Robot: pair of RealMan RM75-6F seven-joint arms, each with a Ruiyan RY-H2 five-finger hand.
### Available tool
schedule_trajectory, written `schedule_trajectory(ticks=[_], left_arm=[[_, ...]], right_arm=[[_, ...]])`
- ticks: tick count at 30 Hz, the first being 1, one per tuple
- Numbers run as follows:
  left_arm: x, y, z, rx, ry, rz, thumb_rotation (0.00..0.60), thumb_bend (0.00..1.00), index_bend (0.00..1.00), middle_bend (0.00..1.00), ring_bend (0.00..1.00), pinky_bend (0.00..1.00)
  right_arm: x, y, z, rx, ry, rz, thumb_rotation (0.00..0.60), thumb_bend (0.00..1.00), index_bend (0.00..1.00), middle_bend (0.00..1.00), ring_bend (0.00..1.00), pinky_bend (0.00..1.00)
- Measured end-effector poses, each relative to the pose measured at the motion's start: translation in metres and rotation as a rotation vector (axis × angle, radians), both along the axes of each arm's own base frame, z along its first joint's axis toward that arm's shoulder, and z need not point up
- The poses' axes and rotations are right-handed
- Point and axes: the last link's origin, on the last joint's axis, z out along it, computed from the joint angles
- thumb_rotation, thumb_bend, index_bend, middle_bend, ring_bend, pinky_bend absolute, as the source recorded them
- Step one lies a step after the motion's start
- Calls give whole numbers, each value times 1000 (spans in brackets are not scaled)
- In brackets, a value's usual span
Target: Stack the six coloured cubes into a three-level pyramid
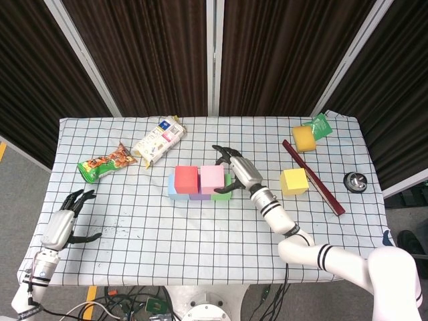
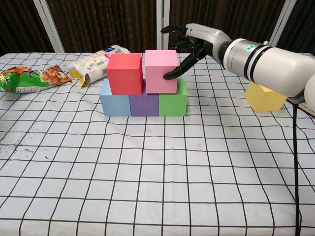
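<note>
On the worktop point(image 1: 200, 227), covered by a white cloth with a black grid, five of the six blocks are already built up: a bottom row of a light blue foam cube point(image 2: 113, 98), a purple foam cube point(image 2: 143, 104) and a green foam cube point(image 2: 173, 102), with a red foam cube point(image 2: 125, 73) and a pink foam cube point(image 2: 161, 71) on top. The step in hand looks like settling the second level — the right robot hand point(image 2: 193, 46) has its fingers spread around the pink cube's right side, gripping it between thumb and fingers. The left robot hand point(image 1: 65, 224) rests apart and empty near the worktop's left edge. Next, I judge, comes the last piece: the yellow foam cube point(image 2: 265, 96), lying well to the right of the stack, must be fetched and set centred on the red and pink pair.
</note>
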Motion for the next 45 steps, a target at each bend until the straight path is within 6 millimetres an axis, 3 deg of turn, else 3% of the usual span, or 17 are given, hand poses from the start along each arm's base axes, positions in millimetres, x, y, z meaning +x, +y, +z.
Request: schedule_trajectory(ticks=[45], left_arm=[[-2, 0, 0, -5, 7, 8, 600, 0, 75, 171, 1, 31]], right_arm=[[4, 0, -7, -17, 9, -12, 600, 106, 0, 450, 28, 0]])
